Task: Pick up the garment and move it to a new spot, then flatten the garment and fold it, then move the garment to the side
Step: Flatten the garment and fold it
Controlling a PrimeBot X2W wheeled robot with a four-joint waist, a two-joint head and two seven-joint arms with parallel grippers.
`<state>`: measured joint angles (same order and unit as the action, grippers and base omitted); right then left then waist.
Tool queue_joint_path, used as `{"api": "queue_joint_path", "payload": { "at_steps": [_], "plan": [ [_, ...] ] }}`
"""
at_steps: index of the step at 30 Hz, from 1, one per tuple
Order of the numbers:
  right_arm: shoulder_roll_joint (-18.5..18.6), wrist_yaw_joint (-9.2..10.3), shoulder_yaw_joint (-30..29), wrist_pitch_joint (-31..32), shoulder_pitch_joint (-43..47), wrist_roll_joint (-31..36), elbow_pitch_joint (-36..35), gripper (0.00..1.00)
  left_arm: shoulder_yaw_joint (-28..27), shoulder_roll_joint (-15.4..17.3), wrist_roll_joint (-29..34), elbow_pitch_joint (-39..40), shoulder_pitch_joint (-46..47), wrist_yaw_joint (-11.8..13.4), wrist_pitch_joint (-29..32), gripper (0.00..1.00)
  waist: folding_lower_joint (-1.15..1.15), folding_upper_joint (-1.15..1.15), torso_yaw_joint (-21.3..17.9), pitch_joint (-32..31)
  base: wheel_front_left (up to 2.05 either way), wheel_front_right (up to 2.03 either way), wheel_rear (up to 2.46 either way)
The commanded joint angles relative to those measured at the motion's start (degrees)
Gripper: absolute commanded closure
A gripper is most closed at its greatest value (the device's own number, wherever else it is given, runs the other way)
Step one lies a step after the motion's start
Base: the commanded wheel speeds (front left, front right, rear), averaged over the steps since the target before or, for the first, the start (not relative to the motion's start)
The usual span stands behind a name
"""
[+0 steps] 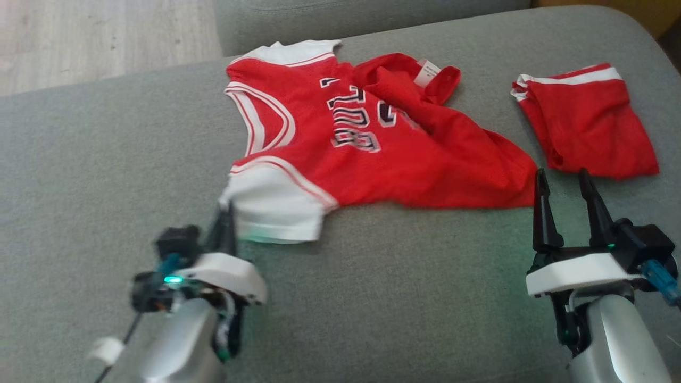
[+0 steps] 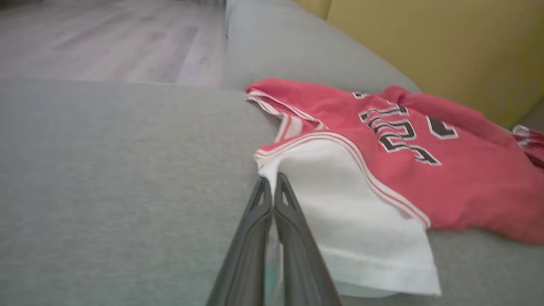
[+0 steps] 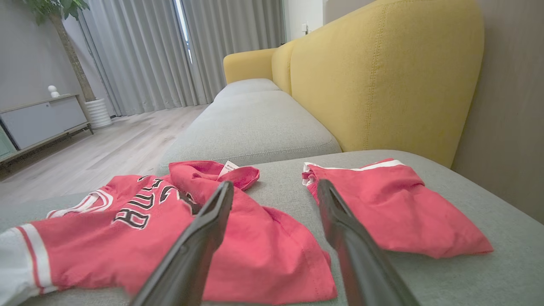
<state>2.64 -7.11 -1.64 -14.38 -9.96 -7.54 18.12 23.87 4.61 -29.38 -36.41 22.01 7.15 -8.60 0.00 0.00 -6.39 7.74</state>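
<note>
The garment (image 1: 404, 154) is a red basketball jersey with white sleeves and dark lettering, lying rumpled on the grey sofa seat (image 1: 106, 159). My left gripper (image 1: 226, 215) is shut on the near corner of its white sleeve (image 1: 271, 210). In the left wrist view the two fingers of the left gripper (image 2: 272, 182) are pressed together at that sleeve's (image 2: 361, 229) edge, with pale cloth showing between them. My right gripper (image 1: 566, 181) stands open just short of the jersey's right hem. Seen from the right wrist, the right gripper (image 3: 276, 187) hovers over the garment (image 3: 255, 238), holding nothing.
Folded red shorts (image 1: 585, 122) with a white band lie at the right of the seat, also seen beside the jersey as red shorts (image 3: 391, 204). A yellow backrest (image 3: 374, 76) rises behind. Wooden floor (image 1: 80, 37) lies beyond the seat's far left edge.
</note>
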Motion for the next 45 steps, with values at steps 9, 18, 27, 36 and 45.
{"api": "queue_joint_path", "payload": {
  "at_steps": [9, 18, 27, 36, 45],
  "plan": [
    [0.2, -0.37, 2.4, -0.6, -1.4, 0.5, -0.5, 0.0, -9.6, 5.8, -2.3, 4.7, 1.2, 2.0, -5.7, 1.0, 0.0, 0.0, 1.8, -0.7, 0.0, 0.0, 0.0],
    [0.2, -0.37, 2.3, -0.6, -1.2, 0.6, 1.0, 0.0, -10.4, 7.0, -1.9, 5.2, -2.8, 1.2, -6.2, 1.0, 0.0, 0.0, 2.8, -1.2, 0.0, 0.0, 0.0],
    [0.2, -0.37, 2.4, -0.6, -0.8, 0.1, 1.0, 0.0, -10.7, 6.8, 1.4, 10.8, -4.5, 0.8, -6.4, 0.0, 0.0, 0.0, 4.4, -2.1, 0.0, 0.0, 0.0],
    [0.2, -0.37, 3.1, -0.6, 2.3, -1.1, 0.6, 0.0, -13.9, 4.0, 7.0, 23.2, -14.0, -2.1, -6.4, 0.0, 0.0, 0.0, 6.1, -4.6, 0.0, 0.0, 0.0],
    [0.2, -0.37, 3.9, -0.6, 2.6, -1.1, 0.8, 0.0, -15.1, 1.8, 9.0, 24.1, -16.2, -4.3, -6.4, 0.0, 0.0, 0.0, 6.8, -5.3, 0.0, 0.0, 0.0]
  ]
}}
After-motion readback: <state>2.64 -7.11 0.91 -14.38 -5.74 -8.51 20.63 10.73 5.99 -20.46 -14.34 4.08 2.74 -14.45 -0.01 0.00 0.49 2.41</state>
